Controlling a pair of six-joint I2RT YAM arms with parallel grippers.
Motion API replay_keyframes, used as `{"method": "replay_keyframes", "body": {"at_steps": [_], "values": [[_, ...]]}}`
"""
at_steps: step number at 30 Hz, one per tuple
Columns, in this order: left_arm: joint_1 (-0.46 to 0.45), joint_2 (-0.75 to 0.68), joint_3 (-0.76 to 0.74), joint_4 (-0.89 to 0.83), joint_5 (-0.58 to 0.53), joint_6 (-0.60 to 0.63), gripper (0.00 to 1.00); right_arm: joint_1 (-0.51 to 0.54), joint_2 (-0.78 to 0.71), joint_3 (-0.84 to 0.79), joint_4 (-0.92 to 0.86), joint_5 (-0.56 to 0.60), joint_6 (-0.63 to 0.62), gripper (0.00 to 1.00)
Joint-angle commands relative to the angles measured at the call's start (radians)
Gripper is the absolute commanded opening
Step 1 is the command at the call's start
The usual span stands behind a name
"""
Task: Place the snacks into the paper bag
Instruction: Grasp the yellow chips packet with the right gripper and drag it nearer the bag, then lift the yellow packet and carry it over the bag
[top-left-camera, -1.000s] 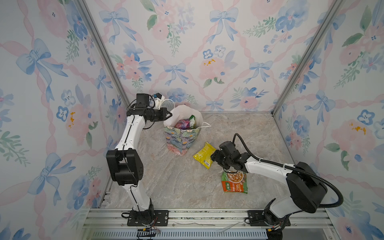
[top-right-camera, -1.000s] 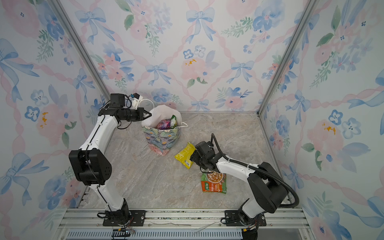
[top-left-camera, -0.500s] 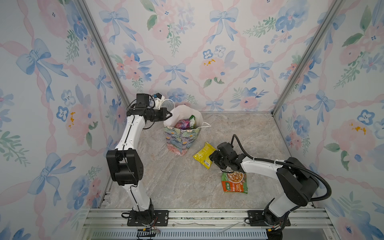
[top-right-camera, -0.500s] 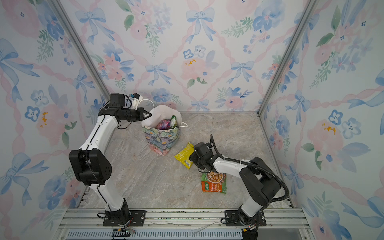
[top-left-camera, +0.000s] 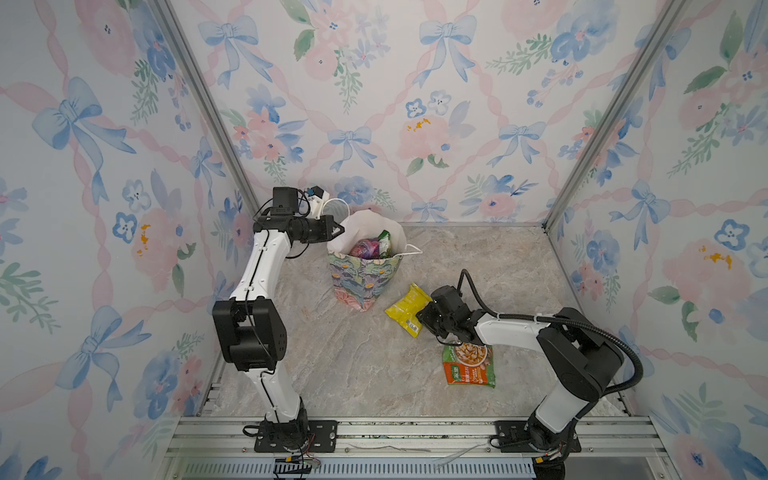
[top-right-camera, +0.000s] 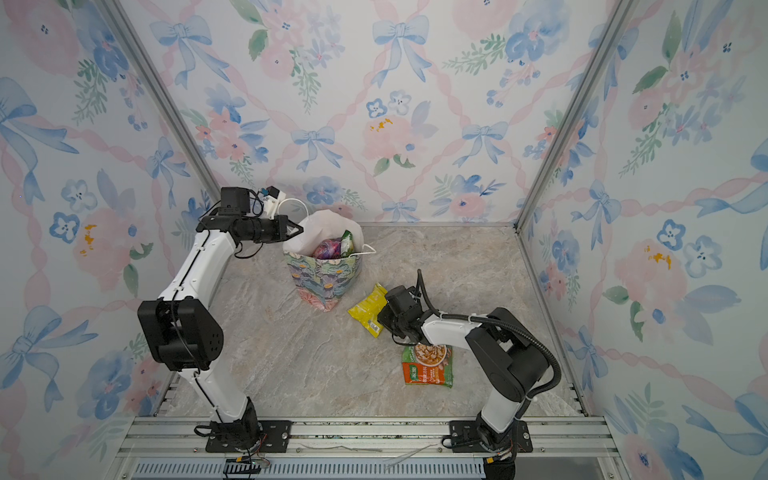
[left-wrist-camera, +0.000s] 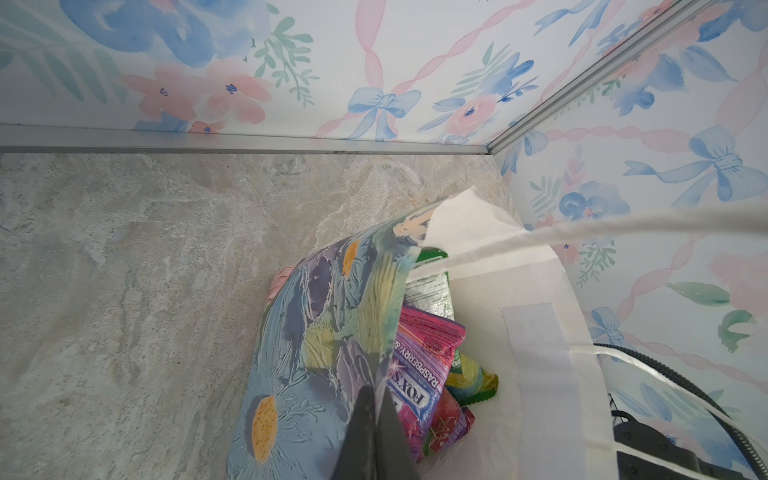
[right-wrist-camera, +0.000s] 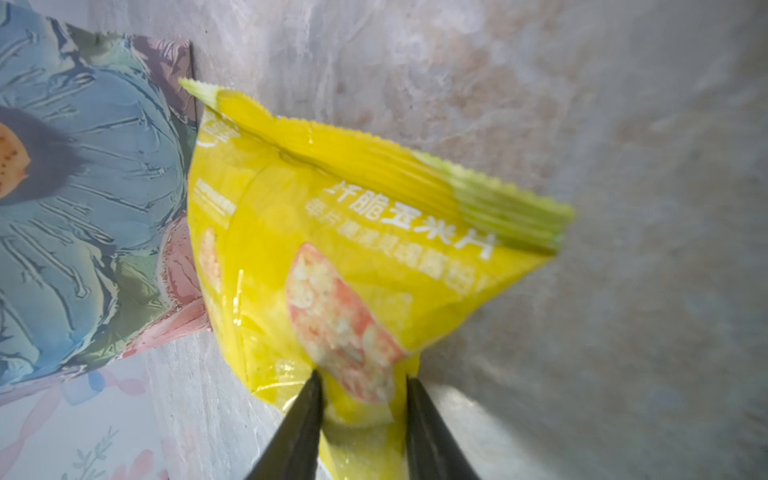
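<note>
Here the left gripper (left-wrist-camera: 376, 399) is pinched tight on the rim of the upright paper bag (top-left-camera: 362, 279), which has packets (left-wrist-camera: 424, 365) inside. The right gripper (right-wrist-camera: 361, 380) is closing on one end of the yellow pouch (top-left-camera: 405, 308), which lies on the table (top-left-camera: 353, 374) just beside the bag. An orange-green pouch (top-left-camera: 469, 365) lies near it.

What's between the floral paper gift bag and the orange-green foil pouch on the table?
A flat yellow foil packet, the right claw straddling one end of it; visible in both top views.
</note>
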Motion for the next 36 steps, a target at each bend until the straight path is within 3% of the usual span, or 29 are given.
{"method": "replay_keyframes", "body": {"at_steps": [1,11,23,36], "values": [[-0.003,-0.018,-0.012,-0.002,0.012,0.013,0.0,0.01,0.017,-0.021,-0.005,0.01,-0.018,0.26],[-0.002,-0.021,-0.011,-0.002,0.012,0.013,0.0,0.007,0.007,-0.011,-0.011,0.013,-0.05,0.0],[-0.003,-0.022,-0.011,-0.002,0.015,0.012,0.0,-0.044,-0.179,0.147,-0.337,0.107,-0.281,0.0],[-0.003,-0.022,-0.011,-0.002,0.022,0.011,0.0,-0.15,-0.269,0.523,-0.65,0.215,-0.6,0.0]]}}
